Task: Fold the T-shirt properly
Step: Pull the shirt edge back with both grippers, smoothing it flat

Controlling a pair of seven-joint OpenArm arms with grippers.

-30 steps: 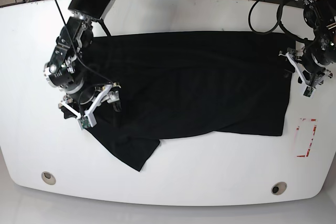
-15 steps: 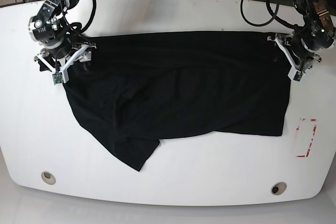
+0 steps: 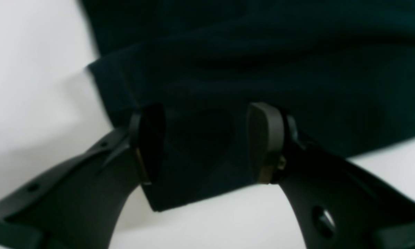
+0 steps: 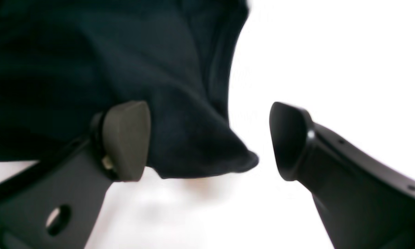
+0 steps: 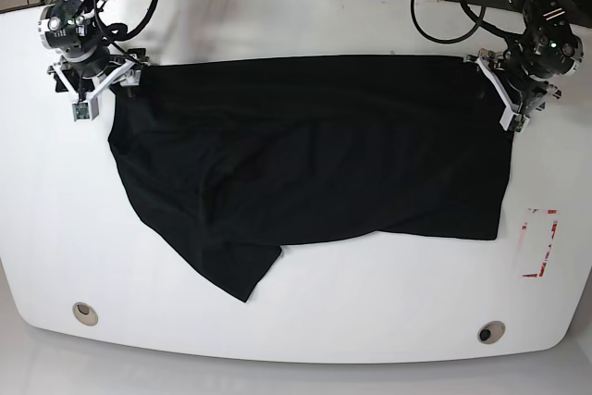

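Black T-shirt (image 5: 314, 154) lies spread out on the white surface (image 5: 296, 321), long side running left to right in the base view, top edge near the far side. Lower left part is rumpled, one flap sticking out toward the near edge; right side lies flatter with a straight edge.

Left tool (image 3: 207, 145) sits at the shirt's far right corner in the base view (image 5: 504, 90). Left wrist view: both fingers (image 3: 266, 138) straddle a corner of the cloth, jaws apart with fabric between them, not pinched, so released. Cloth corner ends just below the pads, white surface showing under it.

Right tool (image 4: 207, 141) sits at the far left corner in the base view (image 5: 92, 80). Right wrist view: jaws wide apart, one pad (image 4: 126, 138) over the fabric, the other over bare surface; a pointed fold of the shirt lies in the gap, touching neither side clearly. Released, holding nothing. View is blurred.

Red marking (image 5: 539, 242) on the surface near the right edge, apart from the shirt. Two round holes (image 5: 85, 313) near the front edge.
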